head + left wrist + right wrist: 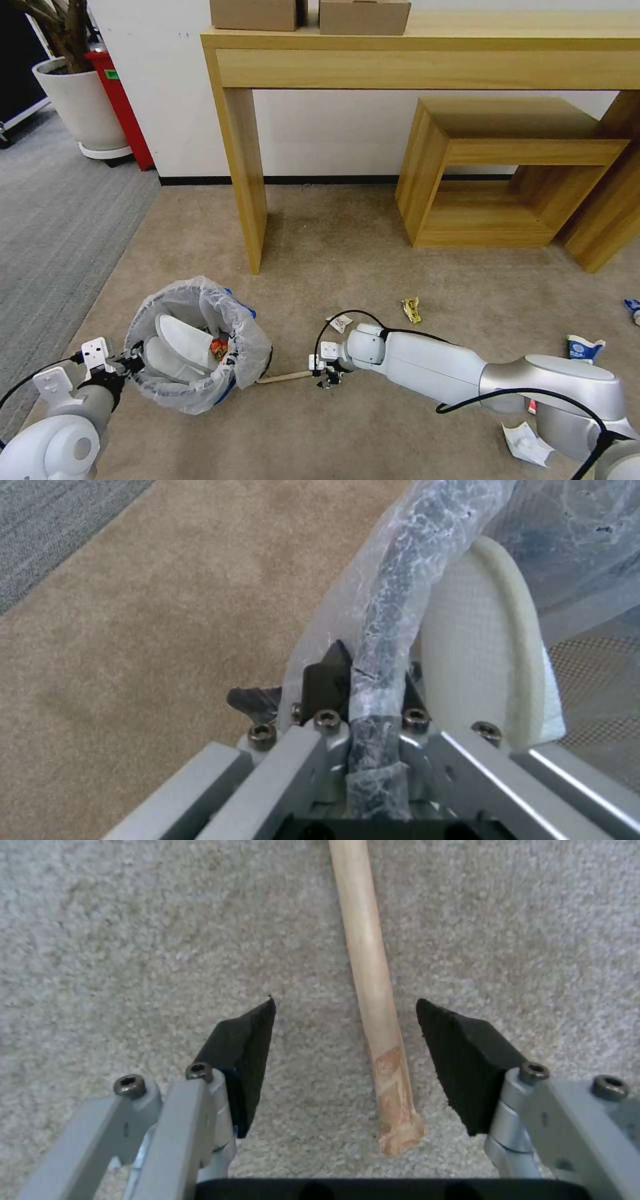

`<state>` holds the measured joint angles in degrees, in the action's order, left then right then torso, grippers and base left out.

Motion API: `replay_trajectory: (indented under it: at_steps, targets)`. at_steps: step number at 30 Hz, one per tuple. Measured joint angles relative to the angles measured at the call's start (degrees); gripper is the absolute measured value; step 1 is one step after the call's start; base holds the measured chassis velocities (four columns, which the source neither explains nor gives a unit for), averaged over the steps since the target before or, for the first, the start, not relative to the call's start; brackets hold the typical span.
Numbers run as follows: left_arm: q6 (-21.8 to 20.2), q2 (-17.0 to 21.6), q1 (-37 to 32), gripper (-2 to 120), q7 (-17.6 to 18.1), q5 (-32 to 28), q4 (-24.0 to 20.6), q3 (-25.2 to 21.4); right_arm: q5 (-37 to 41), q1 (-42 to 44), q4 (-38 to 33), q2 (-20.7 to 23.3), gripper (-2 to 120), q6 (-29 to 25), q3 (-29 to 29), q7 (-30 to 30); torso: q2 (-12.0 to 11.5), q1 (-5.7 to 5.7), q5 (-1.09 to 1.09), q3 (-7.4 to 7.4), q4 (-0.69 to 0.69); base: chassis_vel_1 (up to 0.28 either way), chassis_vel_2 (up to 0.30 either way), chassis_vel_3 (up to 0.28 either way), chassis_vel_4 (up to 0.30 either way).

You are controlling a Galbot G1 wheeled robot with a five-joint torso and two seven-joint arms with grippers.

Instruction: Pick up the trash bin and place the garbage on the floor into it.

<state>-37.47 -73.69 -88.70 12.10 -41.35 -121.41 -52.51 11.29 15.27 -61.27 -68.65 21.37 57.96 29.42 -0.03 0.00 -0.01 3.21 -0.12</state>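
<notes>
Wooden stick (pixel 373 1005) straddled by partly open right gripper (pixel 343 1060), ungrasped; trash bin (pixel 200 343) rim clamped by left gripper (pixel 363 680). Closing needed next.

Bright, even indoor light all round, and the shadows stay soft: only a faint dark patch on the carpet (pixel 373 267) under the wooden table (pixel 427 63). The head view bends straight lines outward near its edges. Both wrist views look soft, the nearest metal blurring at the frame edge.
</notes>
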Motion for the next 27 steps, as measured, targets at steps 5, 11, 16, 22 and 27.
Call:
replay_trajectory:
  at_steps: [5,11,16,22,27]
  targets:
    - [0.1,-0.1,0.1,0,-0.1,0.0,0.3,0.1,0.0,0.2,1.0,-0.4,56,-0.5,-0.2,-0.2,0.0,0.0,0.0,0.0,0.0,0.0,0.0,0.0,0.0]
    - [0.1,0.0,0.2,0,-0.1,0.0,0.5,0.2,0.0,0.2,2.3,-1.4,51,-1.5,-0.2,-0.4,0.0,0.0,0.0,0.0,0.0,0.0,0.0,0.0,0.0]
    - [0.3,0.0,0.3,0,-0.2,-0.1,0.6,0.1,0.0,0.2,2.9,-1.7,45,-2.1,-0.2,-0.5,0.0,0.0,0.0,0.0,0.0,0.0,0.0,0.0,0.0]
    - [0.4,0.2,0.2,0,-0.3,-0.1,0.7,0.1,0.1,0.4,3.6,-2.0,40,-3.1,-0.2,-0.7,0.0,0.0,0.0,0.0,0.01,0.0,0.0,0.0,0.0]
    - [0.4,0.1,0.2,0,-0.4,-0.1,0.6,0.2,0.1,0.6,3.7,-1.8,39,-3.5,-0.3,-0.7,0.0,0.0,0.0,0.0,0.01,0.0,0.0,0.0,0.0]
